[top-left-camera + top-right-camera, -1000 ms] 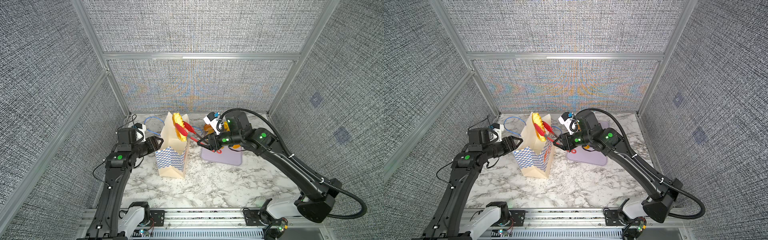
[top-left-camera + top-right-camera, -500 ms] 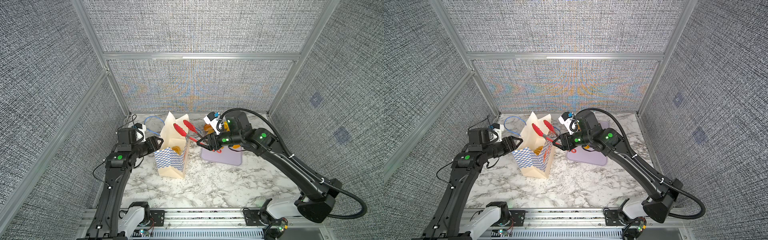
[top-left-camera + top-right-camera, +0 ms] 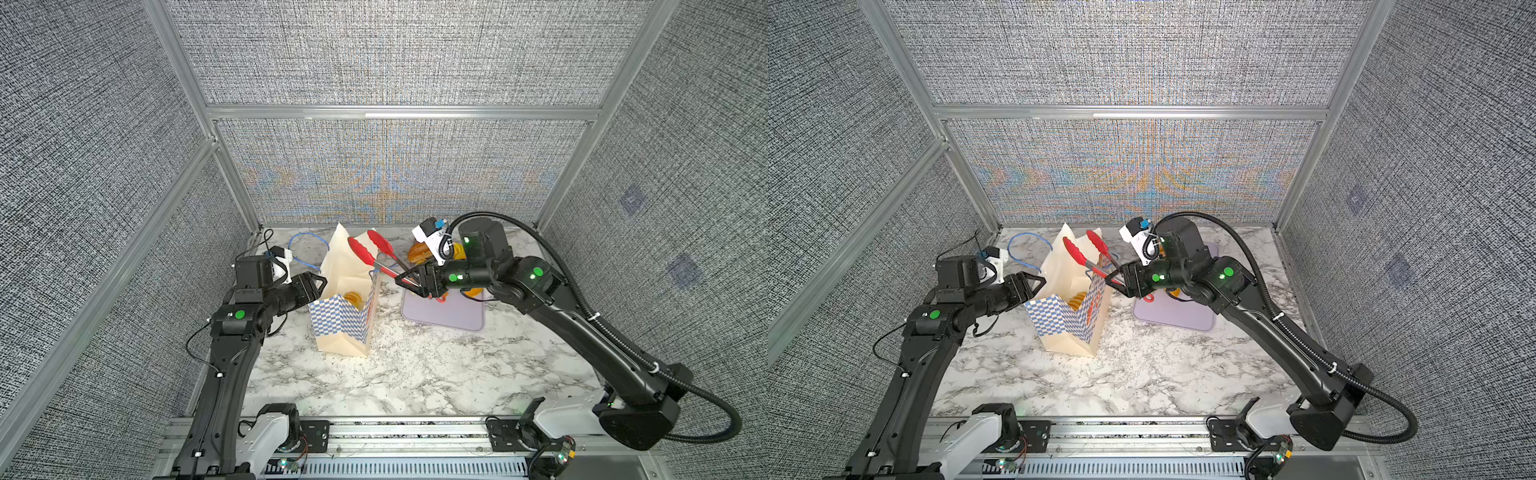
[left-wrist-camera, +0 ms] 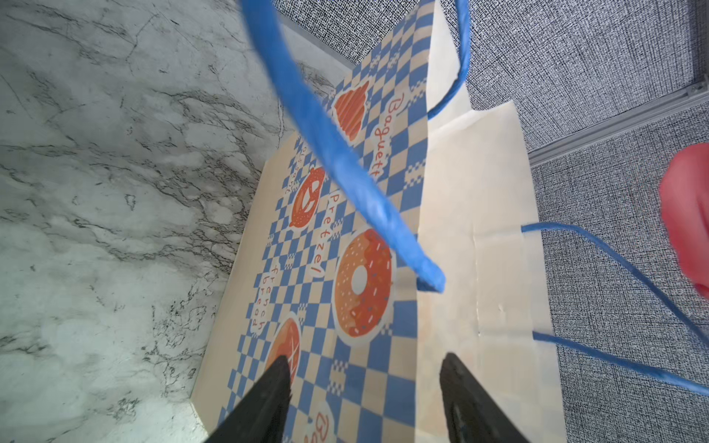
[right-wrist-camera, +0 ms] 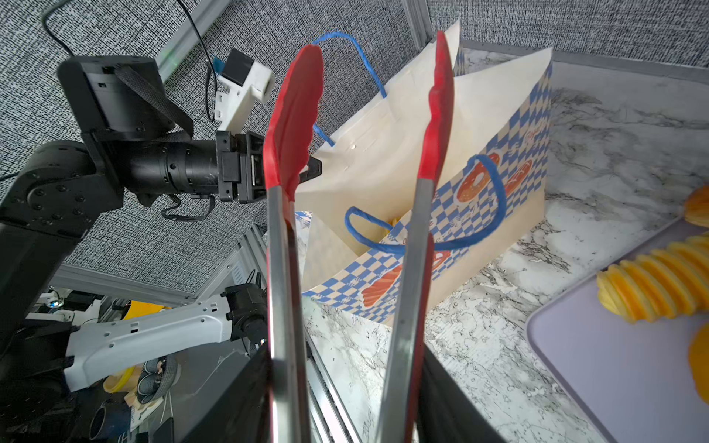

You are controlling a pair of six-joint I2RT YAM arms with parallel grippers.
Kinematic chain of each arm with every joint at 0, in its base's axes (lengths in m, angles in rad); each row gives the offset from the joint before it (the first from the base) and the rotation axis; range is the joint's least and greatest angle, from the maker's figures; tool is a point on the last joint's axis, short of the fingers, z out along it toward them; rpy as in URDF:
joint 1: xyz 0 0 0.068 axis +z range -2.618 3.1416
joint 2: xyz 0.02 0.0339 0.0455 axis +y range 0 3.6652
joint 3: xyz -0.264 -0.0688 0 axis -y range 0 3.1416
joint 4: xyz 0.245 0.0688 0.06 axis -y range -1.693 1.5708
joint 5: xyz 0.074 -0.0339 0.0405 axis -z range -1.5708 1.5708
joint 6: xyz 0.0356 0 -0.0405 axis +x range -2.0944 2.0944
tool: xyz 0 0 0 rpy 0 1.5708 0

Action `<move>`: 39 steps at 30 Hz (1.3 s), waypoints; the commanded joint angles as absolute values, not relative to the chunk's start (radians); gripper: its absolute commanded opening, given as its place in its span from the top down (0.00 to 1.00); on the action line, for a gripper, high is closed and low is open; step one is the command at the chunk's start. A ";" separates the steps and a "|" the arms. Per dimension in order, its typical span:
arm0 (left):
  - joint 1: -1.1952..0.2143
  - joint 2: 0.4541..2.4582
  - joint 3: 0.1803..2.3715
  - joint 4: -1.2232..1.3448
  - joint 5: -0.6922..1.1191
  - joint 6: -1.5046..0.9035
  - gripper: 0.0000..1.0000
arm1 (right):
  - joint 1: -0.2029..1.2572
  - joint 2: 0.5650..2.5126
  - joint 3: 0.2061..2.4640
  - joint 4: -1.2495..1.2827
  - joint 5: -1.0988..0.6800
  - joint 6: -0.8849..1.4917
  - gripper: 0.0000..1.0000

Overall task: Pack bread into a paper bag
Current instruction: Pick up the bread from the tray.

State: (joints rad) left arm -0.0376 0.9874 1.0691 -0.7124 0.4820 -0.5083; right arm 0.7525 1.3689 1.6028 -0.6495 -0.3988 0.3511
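Right hand (image 3: 405,279) pinches the tongs (image 3: 358,249), their tips apart and empty above the bag (image 3: 343,328). Left hand (image 3: 319,283), spread, rests at the bag's side. One loaf (image 3: 352,298) lies inside the bag, other bread (image 5: 648,284) beside it. Likely risk: the tongs snag the handle (image 5: 497,195) and topple the unheld bag.

Inside the paper bag (image 3: 348,266) only a sliver of bread (image 3: 353,298) shows in both top views; the walls hide the rest. The right arm (image 3: 519,282) covers much of the lilac tray (image 3: 449,316) and the loaves (image 3: 417,252) on it. In the right wrist view a ridged loaf (image 5: 652,285) and the tray run off the edge, and the tongs (image 5: 286,249) leave the frame at their handle end. In the left wrist view a tong tip (image 4: 686,218) is a red blur cut by the edge, the near cord handle (image 4: 337,153) is unsharp, and the fingers (image 4: 268,399) of the left gripper (image 4: 364,358) are cropped.
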 commanded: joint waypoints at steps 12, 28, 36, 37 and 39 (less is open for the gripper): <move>-0.038 0.989 1.075 -0.706 0.499 -0.505 0.36 | 0.731 1.209 1.520 -0.593 -0.003 0.348 0.45; -0.038 0.986 1.074 -0.706 0.500 -0.502 0.36 | 0.536 1.151 1.346 -0.731 0.143 0.450 0.45; -0.038 0.986 1.073 -0.709 0.499 -0.499 0.36 | 0.430 1.174 1.230 -0.733 0.009 0.465 0.46; -0.037 0.985 1.073 -0.709 0.498 -0.499 0.36 | 0.426 1.179 1.219 -0.731 -0.005 0.470 0.46; -0.038 0.986 1.071 -0.709 0.496 -0.499 0.36 | 0.419 1.187 1.194 -0.715 -0.040 0.472 0.46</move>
